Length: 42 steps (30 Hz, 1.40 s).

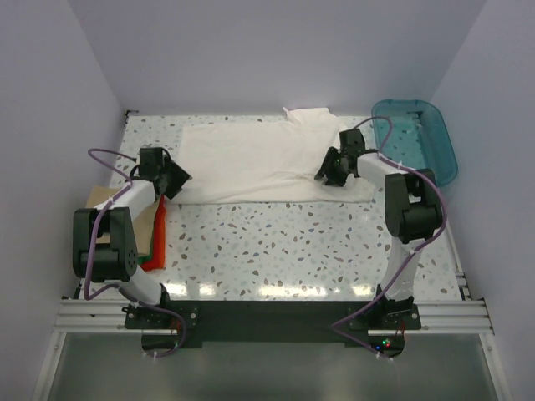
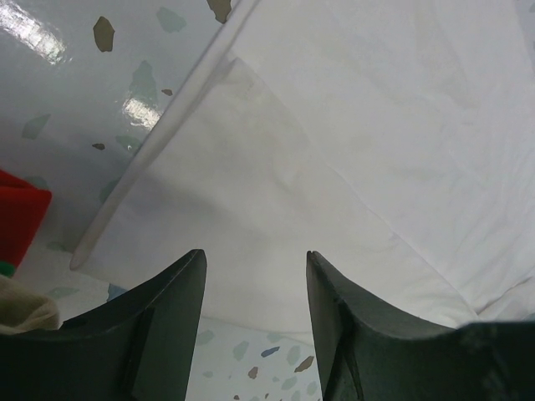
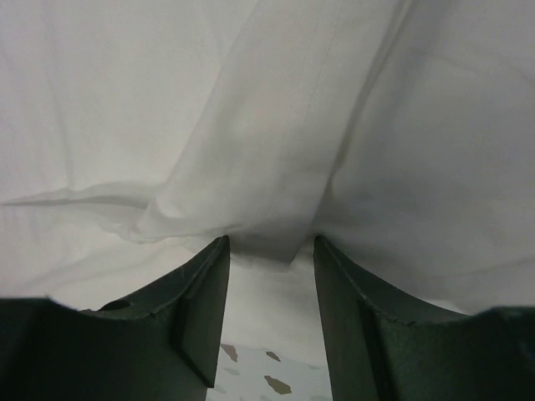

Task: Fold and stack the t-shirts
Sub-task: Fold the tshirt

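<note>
A large white t-shirt [image 1: 259, 159] lies spread across the back of the table, with a sleeve bunched at its far right corner. My left gripper [image 1: 179, 178] hovers at the shirt's near left corner. In the left wrist view the gripper [image 2: 254, 252] is open, the folded white hem [image 2: 251, 184] lies under its tips, and nothing is between the fingers. My right gripper [image 1: 325, 177] is over the shirt's right side. It is open [image 3: 271, 238], with a raised fold of white cloth [image 3: 242, 192] just past the fingertips. Folded red [image 1: 159, 232], green [image 1: 150, 261] and tan [image 1: 104, 199] shirts lie at the left edge.
A teal plastic bin [image 1: 416, 138] stands at the back right, close to the right arm. The red shirt's edge [image 2: 21, 215] shows at the left of the left wrist view. Speckled tabletop [image 1: 292, 242] stretches between the white shirt and the arm bases.
</note>
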Tool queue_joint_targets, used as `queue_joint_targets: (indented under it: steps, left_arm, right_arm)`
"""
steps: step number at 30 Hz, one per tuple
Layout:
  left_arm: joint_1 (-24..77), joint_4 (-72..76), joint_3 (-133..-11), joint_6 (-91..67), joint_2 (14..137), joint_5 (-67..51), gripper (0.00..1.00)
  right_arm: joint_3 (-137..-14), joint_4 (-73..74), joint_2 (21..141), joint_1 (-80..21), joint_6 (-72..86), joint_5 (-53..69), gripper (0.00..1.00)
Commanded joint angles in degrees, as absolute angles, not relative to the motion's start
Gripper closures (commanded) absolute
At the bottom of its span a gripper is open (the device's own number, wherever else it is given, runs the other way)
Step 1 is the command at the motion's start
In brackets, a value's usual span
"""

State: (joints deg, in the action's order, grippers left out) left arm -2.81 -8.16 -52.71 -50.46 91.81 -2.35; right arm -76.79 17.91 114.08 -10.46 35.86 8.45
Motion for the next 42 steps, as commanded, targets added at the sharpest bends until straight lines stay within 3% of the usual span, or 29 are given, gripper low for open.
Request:
queue_joint_targets:
  steps: [1,9,15,23,35,42]
  left_arm:
    - [-2.55,-6.06,-52.47,-50.98,90.88,-1.93,0.44]
    - [-2.46,-5.98,-52.21,-51.06,90.79,-2.02,0.45]
    - [-2.55,-6.06,-52.56,-50.80,90.62,-2.11,0.45]
    - [-2.55,-5.54,-52.65,-50.80,90.97,-2.72,0.45]
    - [-2.55,-6.07,-52.74,-50.36,90.79,-2.72,0.45]
    - [-2.55,-5.80,-52.03,-50.36,90.35,-2.81,0.44]
  right_arm:
    - [-77.52,14.94,113.99,-10.81,36.74,7.73,0.52]
    - [-79.45,15.03,114.00,-10.81,37.88,8.35,0.81]
    - [-83.04,16.17,115.66,-10.72,38.41,9.66,0.92]
    - [-90.07,18.27,118.74,-10.81,38.67,11.16,0.96]
    - [-100.10,18.37,125.33,-10.99,38.50,14.85,0.89]
    - [-102.84,19.43,126.74,-11.87,36.13,15.82,0.60]
